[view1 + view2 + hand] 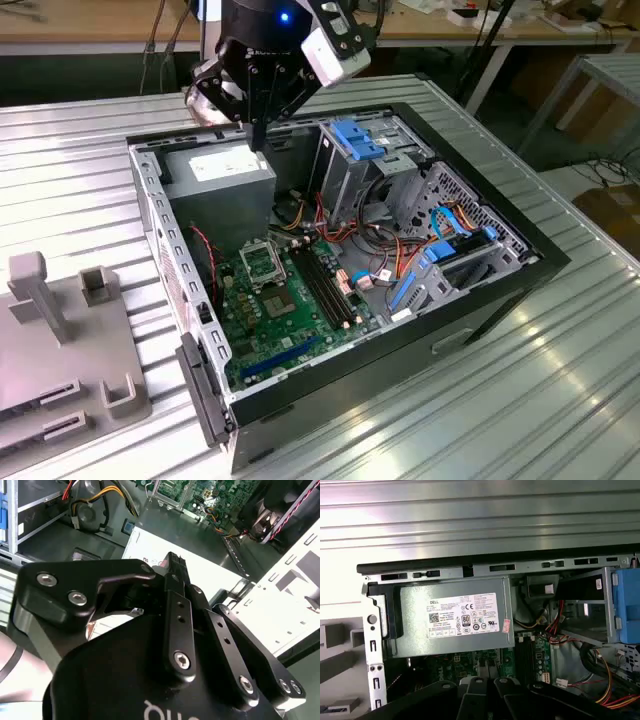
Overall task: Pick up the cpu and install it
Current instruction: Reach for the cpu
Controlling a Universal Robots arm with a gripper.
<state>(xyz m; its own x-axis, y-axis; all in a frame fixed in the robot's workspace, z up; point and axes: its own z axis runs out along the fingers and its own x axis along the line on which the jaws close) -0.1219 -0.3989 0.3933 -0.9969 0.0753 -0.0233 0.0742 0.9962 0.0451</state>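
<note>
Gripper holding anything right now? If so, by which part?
Cannot tell. The gripper hangs over the grey power supply; its own body hides whatever it may grip.

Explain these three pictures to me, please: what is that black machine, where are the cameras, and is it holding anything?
The black machine is the gripper, the "hand" at the end of a robot arm. One camera stands off the arm and takes in the whole scene. It shows an open computer case lying on a ribbed metal table, with a grey holder at the exterior view's left. The other two cameras ride near the arm's wrist and look along the gripper. The gripper hangs above the grey power-supply box, which sits next to the green board inside the case. Its job is to fit the cpu, but I cannot tell from these pictures whether it holds it.
</note>
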